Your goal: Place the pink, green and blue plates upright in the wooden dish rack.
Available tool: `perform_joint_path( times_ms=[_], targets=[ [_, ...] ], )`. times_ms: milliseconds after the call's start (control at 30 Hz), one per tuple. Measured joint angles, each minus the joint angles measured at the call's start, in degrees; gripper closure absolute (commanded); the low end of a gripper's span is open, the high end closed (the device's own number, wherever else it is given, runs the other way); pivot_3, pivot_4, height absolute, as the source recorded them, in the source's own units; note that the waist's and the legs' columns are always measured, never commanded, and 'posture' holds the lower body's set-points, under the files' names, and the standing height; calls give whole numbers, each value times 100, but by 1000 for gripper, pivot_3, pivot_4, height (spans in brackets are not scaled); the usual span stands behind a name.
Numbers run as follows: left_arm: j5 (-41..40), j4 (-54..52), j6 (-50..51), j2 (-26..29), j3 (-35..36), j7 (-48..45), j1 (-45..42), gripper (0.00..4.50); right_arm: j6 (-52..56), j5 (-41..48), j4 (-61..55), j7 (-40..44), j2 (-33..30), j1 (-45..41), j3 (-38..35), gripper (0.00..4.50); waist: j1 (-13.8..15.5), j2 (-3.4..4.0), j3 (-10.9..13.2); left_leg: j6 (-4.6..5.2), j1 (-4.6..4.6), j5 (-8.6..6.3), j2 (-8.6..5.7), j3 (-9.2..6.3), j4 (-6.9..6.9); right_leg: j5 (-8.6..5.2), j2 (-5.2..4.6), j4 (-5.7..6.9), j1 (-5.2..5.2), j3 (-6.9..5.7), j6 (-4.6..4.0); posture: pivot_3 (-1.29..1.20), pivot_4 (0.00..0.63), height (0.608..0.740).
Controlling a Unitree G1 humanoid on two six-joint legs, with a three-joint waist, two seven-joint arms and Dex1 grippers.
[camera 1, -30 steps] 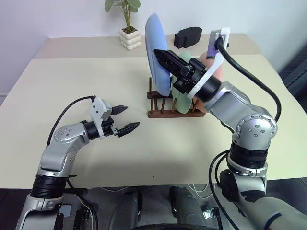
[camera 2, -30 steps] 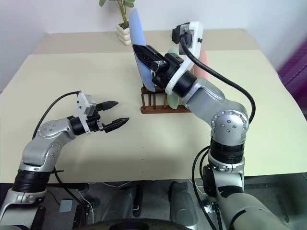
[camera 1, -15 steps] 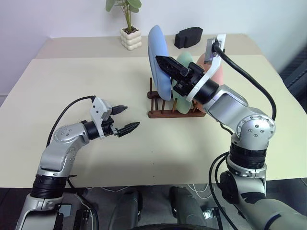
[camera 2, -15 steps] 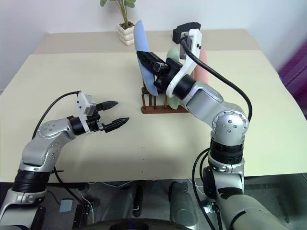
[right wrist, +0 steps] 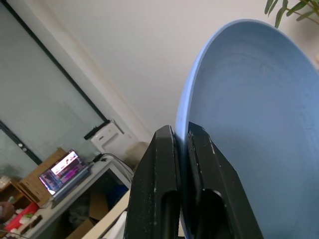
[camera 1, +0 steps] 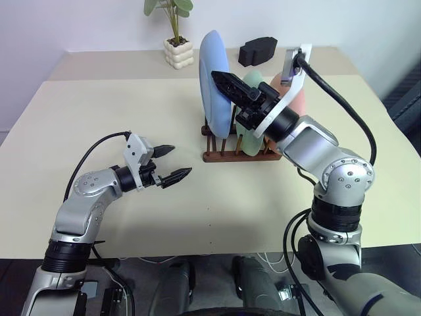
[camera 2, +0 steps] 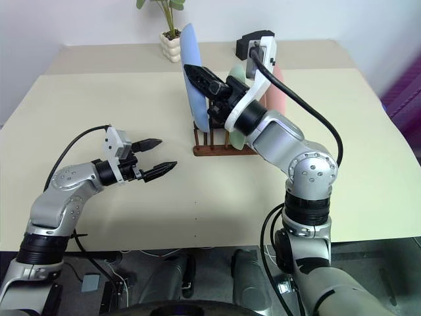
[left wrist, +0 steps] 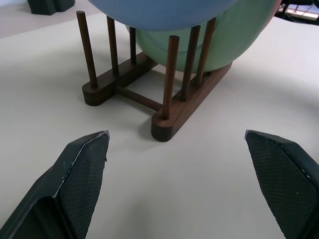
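standing in one rack: two plates, one each green, pink; the blue one is held over it.

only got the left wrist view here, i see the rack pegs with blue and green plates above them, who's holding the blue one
Observer: The right claw is shut on the blue plate's rim, holding it upright over the wooden dish rack.
Operator: is the pink plate in yet
Observer: Yes, the pink plate stands upright at the rack's far right end, behind the green plate.
Operator: anything else on the table
Observer: A potted plant and a black block sit beyond the rack.
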Motion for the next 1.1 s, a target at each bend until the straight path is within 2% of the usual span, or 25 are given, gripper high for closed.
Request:
perform_joint_path(
  times_ms=[567,1100],
  targets=[
    [1,0,3,0,0,1,0,0,-130,222,10,-768,46,43,-3,4455,-1,0,0,0,0,0,0,0,0,0,0,0,0,0,0,0,150,740],
    [3,1,3,0,0,4,0,0,-60,330,248,-1027,14,79,47,4455,-1,0,0,0,-1,0,0,0,0,0,0,-1,0,0,0,0,150,740]
  ],
)
